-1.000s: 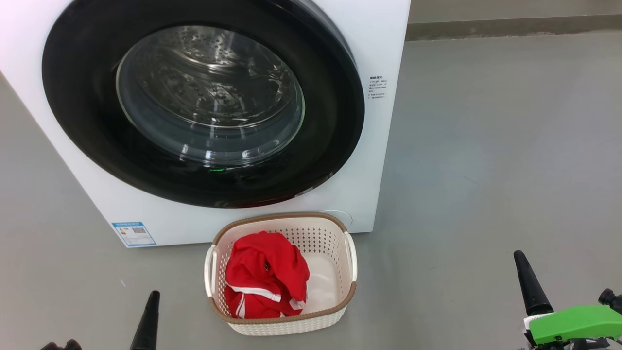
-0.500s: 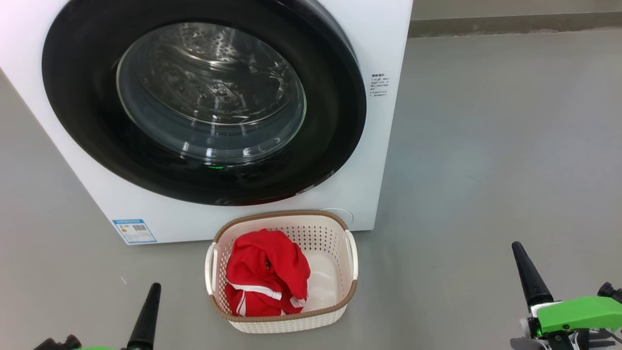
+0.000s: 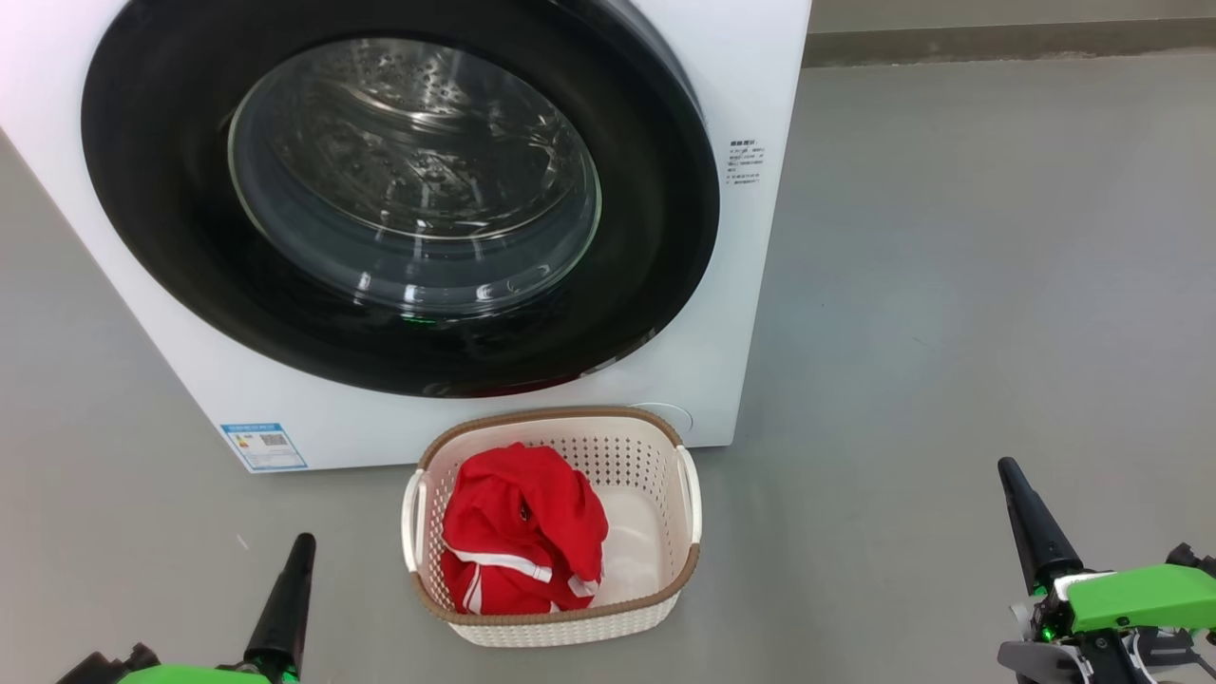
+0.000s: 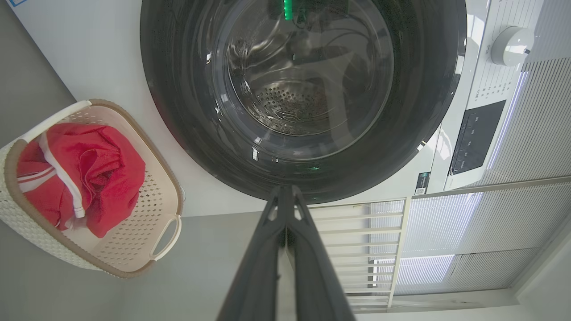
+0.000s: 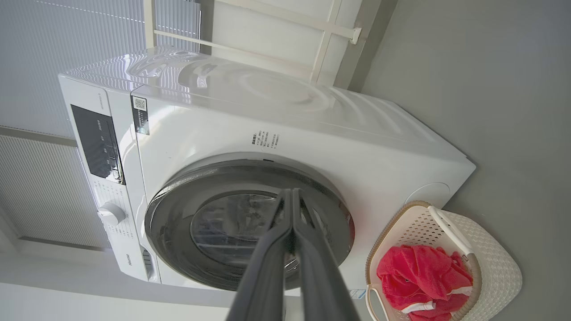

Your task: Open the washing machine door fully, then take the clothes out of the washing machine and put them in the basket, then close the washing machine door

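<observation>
Sitting in basket (image 3: 560,632), clothes (image 3: 522,532) between left end effector (image 3: 303,543) and right end effector (image 3: 1006,467), both pressed together, empty.

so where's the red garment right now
In the head view the red garment lies in the left half of the cream basket, on the floor just in front of the washing machine, below its closed door.

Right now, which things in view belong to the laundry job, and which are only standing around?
Belongs to the job: washing machine, its door (shut), red clothes, basket holding them.
Only around: white railing, grey blinds, blue sticker on the machine.
</observation>
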`<state>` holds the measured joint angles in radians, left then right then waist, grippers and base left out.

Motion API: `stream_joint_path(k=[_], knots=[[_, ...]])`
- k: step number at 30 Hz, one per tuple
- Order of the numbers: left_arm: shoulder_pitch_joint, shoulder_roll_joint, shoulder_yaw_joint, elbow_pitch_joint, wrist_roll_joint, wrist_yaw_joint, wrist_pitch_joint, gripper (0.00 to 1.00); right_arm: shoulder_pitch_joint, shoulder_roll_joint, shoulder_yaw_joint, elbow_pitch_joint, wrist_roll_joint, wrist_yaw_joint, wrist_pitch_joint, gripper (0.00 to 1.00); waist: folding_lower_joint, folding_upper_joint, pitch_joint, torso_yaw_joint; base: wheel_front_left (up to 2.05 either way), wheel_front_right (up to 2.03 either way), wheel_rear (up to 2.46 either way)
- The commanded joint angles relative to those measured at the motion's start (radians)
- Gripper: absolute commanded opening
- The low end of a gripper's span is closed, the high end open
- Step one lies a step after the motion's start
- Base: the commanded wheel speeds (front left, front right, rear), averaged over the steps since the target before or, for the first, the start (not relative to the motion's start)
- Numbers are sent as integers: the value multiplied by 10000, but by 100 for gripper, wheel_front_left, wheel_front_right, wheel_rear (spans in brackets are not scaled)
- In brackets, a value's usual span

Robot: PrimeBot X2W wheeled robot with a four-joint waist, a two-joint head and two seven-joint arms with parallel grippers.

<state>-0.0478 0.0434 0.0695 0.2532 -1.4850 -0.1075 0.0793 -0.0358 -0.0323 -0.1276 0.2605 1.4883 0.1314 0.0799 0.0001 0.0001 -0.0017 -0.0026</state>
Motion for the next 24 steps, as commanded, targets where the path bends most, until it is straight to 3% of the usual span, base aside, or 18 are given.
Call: stream_joint_path(k=[1, 10, 24], knots=[[-467, 75, 379, -154, -434, -155, 129, 0, -559, -168, 139, -214, 398, -5, 109, 0, 0, -1, 11, 7, 0, 0, 0], [-604, 68, 446, -77, -1233, -232, 342, 0, -721, -187, 138, -157, 1203, -7, 334, 0, 0, -1, 48, 26, 0, 0, 0], [-603, 68, 445, -78, -1234, -232, 341, 0, -721, -185, 136, -157, 1201, -7, 335, 0, 0, -1, 48, 26, 0, 0, 0]])
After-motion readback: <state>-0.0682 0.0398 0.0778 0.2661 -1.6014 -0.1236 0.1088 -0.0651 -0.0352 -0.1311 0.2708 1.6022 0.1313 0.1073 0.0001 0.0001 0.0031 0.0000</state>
